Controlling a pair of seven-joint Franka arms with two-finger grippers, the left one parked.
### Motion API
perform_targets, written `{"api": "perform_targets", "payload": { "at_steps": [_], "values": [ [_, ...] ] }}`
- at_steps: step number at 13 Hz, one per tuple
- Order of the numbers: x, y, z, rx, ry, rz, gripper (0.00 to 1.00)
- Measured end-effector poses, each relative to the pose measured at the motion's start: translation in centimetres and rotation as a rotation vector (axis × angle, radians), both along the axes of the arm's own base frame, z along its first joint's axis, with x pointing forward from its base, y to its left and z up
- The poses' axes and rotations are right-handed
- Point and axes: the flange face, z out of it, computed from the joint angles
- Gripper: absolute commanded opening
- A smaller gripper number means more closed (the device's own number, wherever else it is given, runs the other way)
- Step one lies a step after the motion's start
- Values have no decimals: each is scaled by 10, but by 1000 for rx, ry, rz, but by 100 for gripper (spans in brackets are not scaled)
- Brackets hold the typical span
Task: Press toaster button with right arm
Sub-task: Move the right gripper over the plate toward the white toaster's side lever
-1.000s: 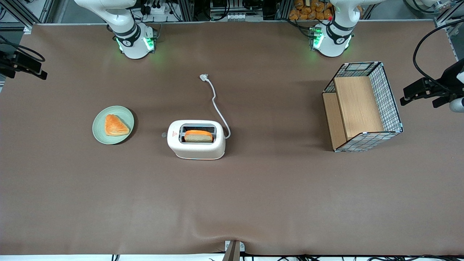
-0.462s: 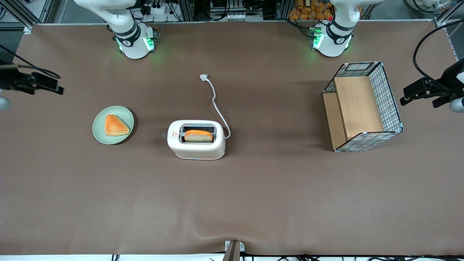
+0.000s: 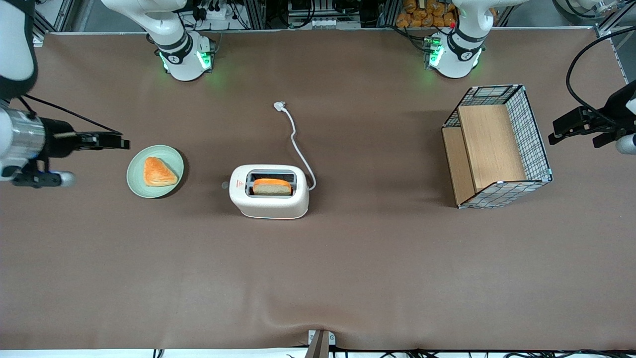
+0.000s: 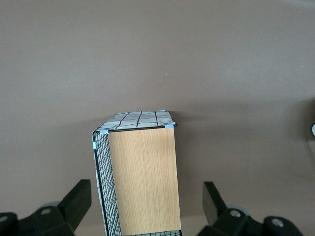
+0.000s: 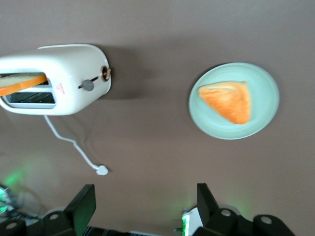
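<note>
The white toaster [image 3: 269,199] stands mid-table with a bread slice [image 3: 272,186] in its slot. It also shows in the right wrist view [image 5: 64,64]. The toaster button [image 3: 224,185] is a small grey knob on the toaster's end that faces the working arm; it also shows in the right wrist view [image 5: 88,85]. My right gripper [image 3: 117,143] hangs above the table toward the working arm's end, beside the green plate and well apart from the toaster. Its fingers [image 5: 86,199] stand wide apart around nothing, so my gripper [image 5: 145,196] is open.
A green plate [image 3: 136,184] with an orange pastry [image 3: 158,172] lies between the gripper and the toaster, and shows in the right wrist view [image 5: 261,123]. The white cord ends in a plug [image 3: 279,105]. A wire basket [image 3: 534,134] with wooden boards lies toward the parked arm's end.
My right arm has swung in from the table's end toward the plate and toaster, and its wrist has come into view. Nothing on the table has moved.
</note>
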Motion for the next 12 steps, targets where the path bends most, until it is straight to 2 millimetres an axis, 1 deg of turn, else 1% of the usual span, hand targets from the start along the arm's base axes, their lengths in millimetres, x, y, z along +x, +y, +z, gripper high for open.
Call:
{"api": "perform_targets", "payload": {
  "at_steps": [1,2,4,6,8,10,12],
  "values": [
    [1,2,-8,16,1,-13,22],
    [1,3,-14,32,5,-25,0],
    [-1,9,-27,54,32,-29,0],
    [0,22,-42,88,57,-27,0],
    [8,37,-60,119,65,-28,0],
    [15,57,-82,133,49,-31,0],
    [17,77,-105,148,21,-46,0]
  ]
}}
